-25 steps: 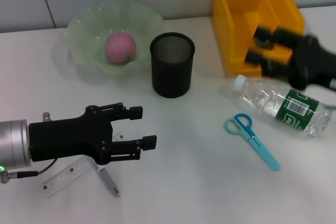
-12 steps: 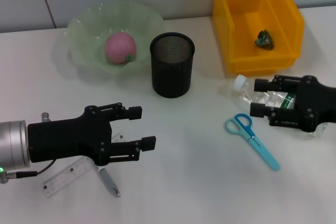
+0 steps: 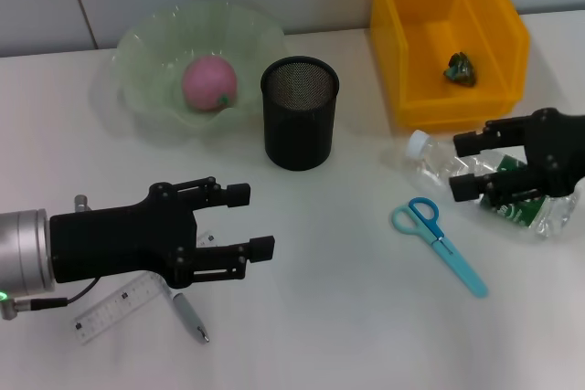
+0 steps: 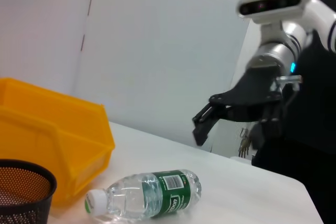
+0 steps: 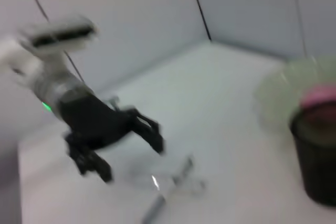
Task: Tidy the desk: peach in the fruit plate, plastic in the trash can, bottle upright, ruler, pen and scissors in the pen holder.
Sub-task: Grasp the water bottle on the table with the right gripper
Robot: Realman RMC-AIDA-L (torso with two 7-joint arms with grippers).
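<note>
The pink peach point(image 3: 210, 82) lies in the green fruit plate point(image 3: 146, 52). Crumpled plastic point(image 3: 460, 68) rests inside the yellow trash can point(image 3: 402, 34). A clear bottle point(image 3: 439, 163) with a green label lies on its side, white cap toward the black mesh pen holder point(image 3: 300, 111). My right gripper point(image 3: 464, 167) hovers open over the bottle's middle; the left wrist view shows this gripper point(image 4: 203, 124) above the bottle point(image 4: 147, 195). Blue scissors point(image 3: 439, 242) lie in front of the bottle. My left gripper point(image 3: 251, 222) is open above the ruler point(image 3: 117, 308) and pen point(image 3: 190, 317).
The trash can stands at the back right, close behind the bottle. The pen holder stands mid-table between the fruit plate and the trash can. A wall runs along the table's far edge.
My right gripper left the trash can, where the plastic now lies, came down over the lying bottle, then shifted slightly right. The left arm has not moved.
</note>
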